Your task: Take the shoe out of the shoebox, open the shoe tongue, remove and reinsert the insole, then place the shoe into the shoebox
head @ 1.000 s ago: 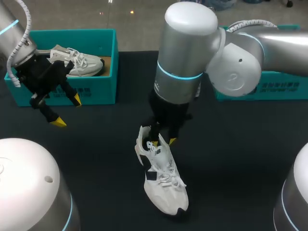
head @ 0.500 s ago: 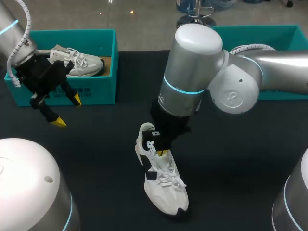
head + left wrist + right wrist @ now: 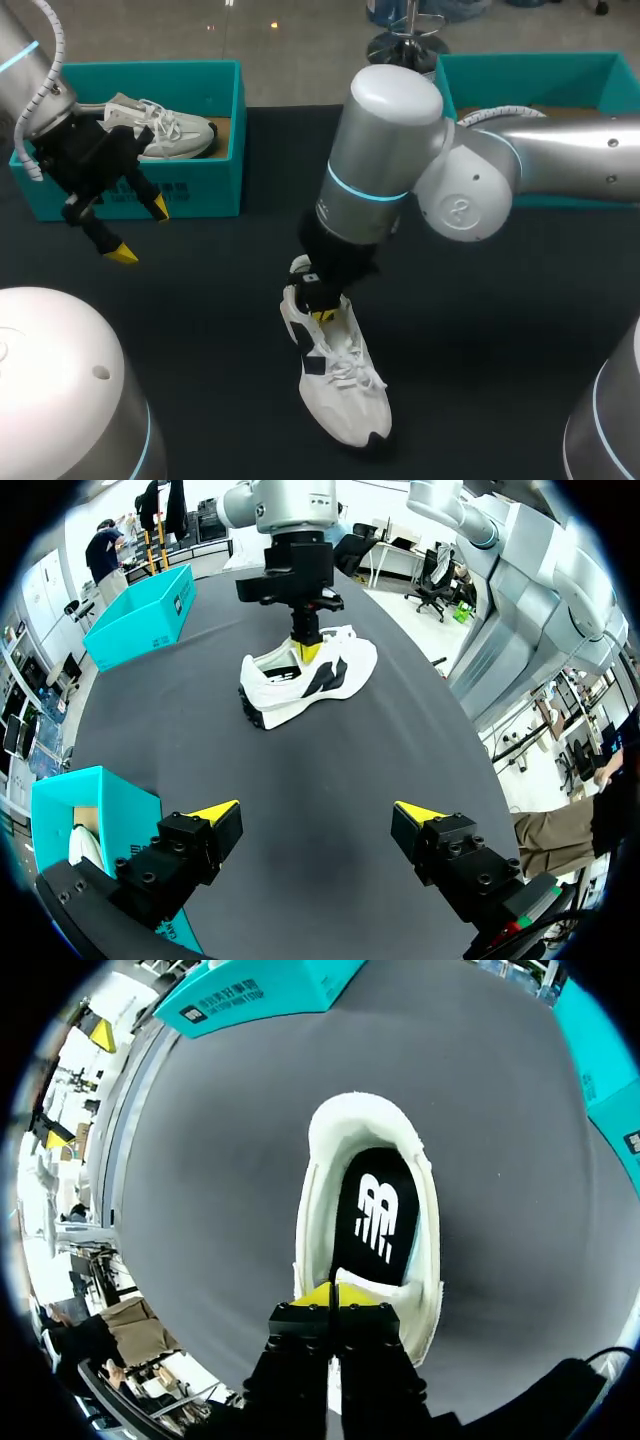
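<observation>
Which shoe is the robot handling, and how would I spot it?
Look at the middle of the black table. The white shoe with dark patches lies there under the right arm's fingers; the other shoe sits inside a teal box.

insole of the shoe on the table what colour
Black insole with white logo, clearest in right wrist view.

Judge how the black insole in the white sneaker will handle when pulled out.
The insole looks thin and flat, so it is probably floppy and light. It lies snug inside the sneaker, so it may drag, and the sneaker could lift with it.
</observation>
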`<state>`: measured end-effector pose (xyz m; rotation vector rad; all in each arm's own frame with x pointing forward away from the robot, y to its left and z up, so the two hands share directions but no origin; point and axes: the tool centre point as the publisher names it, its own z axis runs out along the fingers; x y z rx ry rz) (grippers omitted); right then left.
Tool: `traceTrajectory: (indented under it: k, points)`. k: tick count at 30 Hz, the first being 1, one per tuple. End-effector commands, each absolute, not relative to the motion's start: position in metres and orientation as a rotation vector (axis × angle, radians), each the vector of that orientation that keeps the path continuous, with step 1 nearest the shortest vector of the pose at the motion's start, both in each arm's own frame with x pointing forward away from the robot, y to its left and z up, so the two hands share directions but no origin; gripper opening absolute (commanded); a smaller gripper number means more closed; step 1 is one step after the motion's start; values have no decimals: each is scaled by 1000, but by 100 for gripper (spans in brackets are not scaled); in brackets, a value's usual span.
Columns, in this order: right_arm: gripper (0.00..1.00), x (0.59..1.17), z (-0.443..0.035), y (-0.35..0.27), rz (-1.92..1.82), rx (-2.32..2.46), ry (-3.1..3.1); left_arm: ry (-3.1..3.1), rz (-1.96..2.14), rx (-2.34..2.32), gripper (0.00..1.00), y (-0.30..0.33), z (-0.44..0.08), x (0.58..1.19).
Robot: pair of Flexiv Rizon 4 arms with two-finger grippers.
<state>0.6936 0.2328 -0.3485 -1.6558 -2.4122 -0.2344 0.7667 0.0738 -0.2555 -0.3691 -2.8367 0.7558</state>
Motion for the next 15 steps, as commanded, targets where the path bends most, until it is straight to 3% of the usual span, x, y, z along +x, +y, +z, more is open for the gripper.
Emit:
traceTrajectory:
  k: [1, 5, 9, 10, 11, 15]
  points:
    - [0, 704, -319, 225, -302, -1496, -2506, -2838, 752, -369, 100, 74, -255, 766]
    - [0, 716, -302, 229, -260, -1170, -2718, -2838, 752, -369, 100, 74, -255, 766]
    - [0, 727, -283, 239, 122, -1014, -2912, -2838, 752, -369, 100, 74, -255, 766]
    - [31, 727, -283, 239, 122, -1014, -2912, -2838, 752, -369, 100, 74, -255, 766]
    - [100, 727, -283, 239, 122, -1014, -2912, -2838, 752, -369, 100, 74, -255, 766]
    - [100, 727, -283, 239, 122, -1014, -2912, -2838, 752, -369, 100, 74, -255, 766]
